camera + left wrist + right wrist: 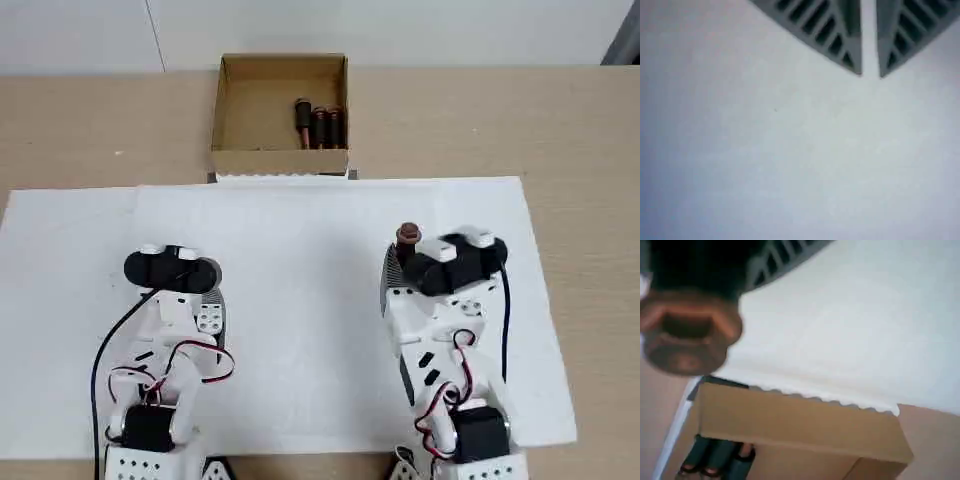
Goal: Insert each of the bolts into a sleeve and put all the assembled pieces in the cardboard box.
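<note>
The cardboard box stands past the far edge of the white paper, with three dark-and-copper assembled pieces lying side by side in its right half. My right gripper is shut on a bolt piece with a brown hex head, held upright above the paper a short way before the box. The right wrist view has that bolt head close up, the box wall beyond it and the pieces inside. My left gripper points down at bare paper, its jaws almost touching and holding nothing.
A white paper sheet covers the wooden table under both arms. The left arm sits at the near left, well away from the box. The paper between the arms is bare.
</note>
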Controlling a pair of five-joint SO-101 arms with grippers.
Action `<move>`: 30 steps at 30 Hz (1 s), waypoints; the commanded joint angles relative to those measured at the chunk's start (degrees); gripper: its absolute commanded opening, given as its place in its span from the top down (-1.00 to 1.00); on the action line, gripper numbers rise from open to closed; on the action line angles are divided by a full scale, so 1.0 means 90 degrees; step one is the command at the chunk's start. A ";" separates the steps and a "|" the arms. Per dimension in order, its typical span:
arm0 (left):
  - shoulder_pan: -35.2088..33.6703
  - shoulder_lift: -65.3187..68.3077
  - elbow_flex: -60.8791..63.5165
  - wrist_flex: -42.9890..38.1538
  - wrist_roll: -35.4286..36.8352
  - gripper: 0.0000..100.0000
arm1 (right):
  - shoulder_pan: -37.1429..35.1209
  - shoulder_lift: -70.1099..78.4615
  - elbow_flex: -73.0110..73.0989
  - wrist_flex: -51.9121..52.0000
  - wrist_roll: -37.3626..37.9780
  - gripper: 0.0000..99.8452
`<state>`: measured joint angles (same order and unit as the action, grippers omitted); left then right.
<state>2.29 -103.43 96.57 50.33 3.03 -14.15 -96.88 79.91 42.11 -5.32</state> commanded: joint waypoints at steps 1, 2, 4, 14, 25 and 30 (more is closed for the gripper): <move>-0.0039 -0.0049 -0.0024 0.0010 -0.0029 0.99 | 0.0044 0.1216 -0.1299 -0.0015 -0.0107 0.99; -0.0049 -0.0049 -0.0024 0.0010 0.0000 0.99 | 0.0044 0.1705 -0.1651 -0.0054 -0.0195 0.99; -0.0049 -0.0049 -0.0024 0.0020 0.0000 0.99 | 0.0054 0.2711 -0.2403 -0.0054 -0.0381 0.99; -0.0049 -0.0049 -0.0024 0.0010 0.0000 0.99 | 0.0063 0.6901 -0.5802 -0.0884 -0.0410 0.99; -0.0049 -0.0049 -0.0024 0.0010 0.0000 0.99 | -0.0054 1.1111 -0.9563 -0.1617 0.0049 0.99; -0.0049 -0.0049 -0.0024 0.0010 0.0000 0.99 | -0.0308 1.2772 -1.1204 -0.1617 0.0479 0.99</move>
<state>2.02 -103.43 96.57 50.42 3.03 -15.12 12.75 -9.93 29.45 -4.44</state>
